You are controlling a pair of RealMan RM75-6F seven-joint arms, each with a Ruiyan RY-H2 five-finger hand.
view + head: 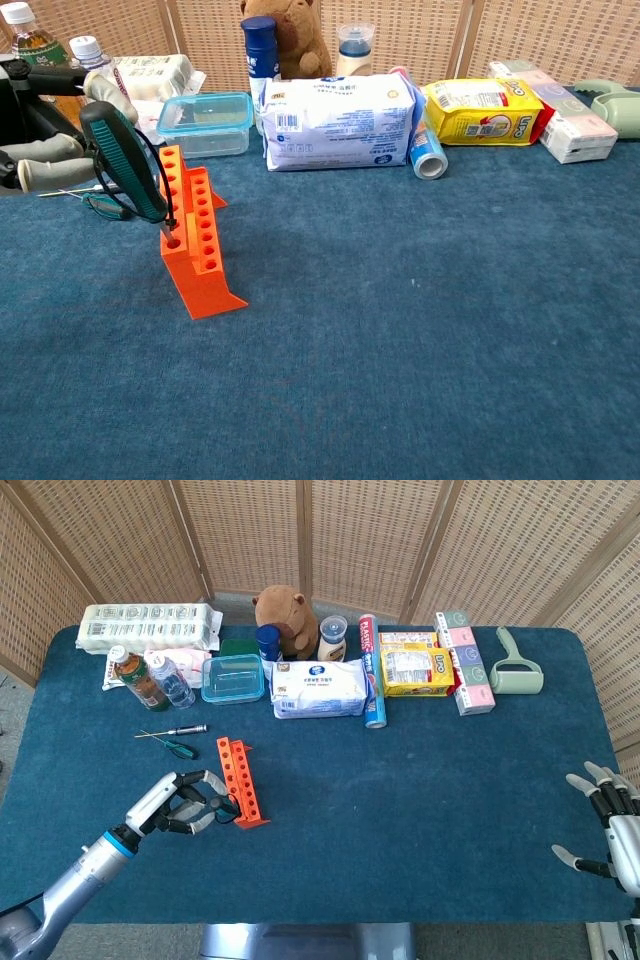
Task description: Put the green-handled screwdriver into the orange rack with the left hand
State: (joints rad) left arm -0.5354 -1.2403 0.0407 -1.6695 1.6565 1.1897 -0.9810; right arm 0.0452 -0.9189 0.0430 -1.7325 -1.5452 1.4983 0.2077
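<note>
The orange rack [240, 780] [196, 240] stands left of the table's middle, its rows of holes facing up. The green-handled screwdriver [126, 160] [221, 810] leans to the left, with its shaft tip in a front hole of the rack's left row. My left hand [180, 803] [45, 130] holds the dark green handle, fingers around its top and side. At the table's right edge my right hand [610, 825] hovers with its fingers spread and nothing in it.
Two small screwdrivers [172, 739] [105, 205] lie on the cloth to the left of the rack's back end. Bottles [145, 678], a clear box [232, 678], a wipes pack [320, 688], a plush toy and cartons line the back.
</note>
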